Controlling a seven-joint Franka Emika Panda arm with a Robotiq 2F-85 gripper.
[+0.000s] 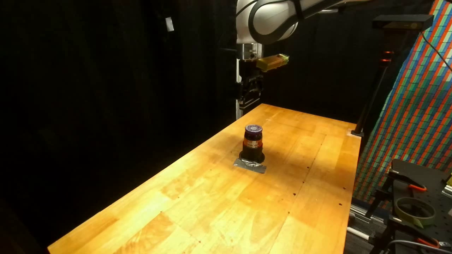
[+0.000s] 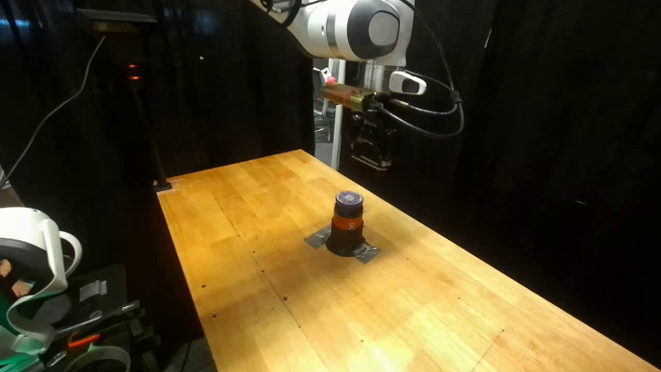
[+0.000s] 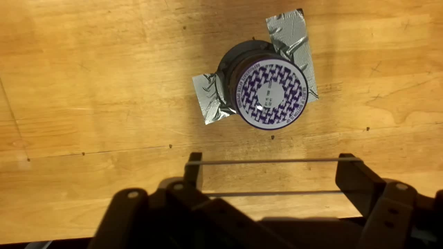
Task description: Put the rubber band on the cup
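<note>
Wooden tabletop (image 2: 423, 320) is spreading nearest in an exterior view, the unbanded cup (image 2: 347, 223) standing on it. Beyond, the gripper (image 2: 371, 161) is holding the rubber band (image 3: 271, 161) taut between parted fingers; pickup is looking done, placement pending.

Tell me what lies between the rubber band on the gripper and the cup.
In the wrist view, only wooden tabletop with a small dark mark shows between the rubber band, stretched across the open gripper, and the cup.
</note>
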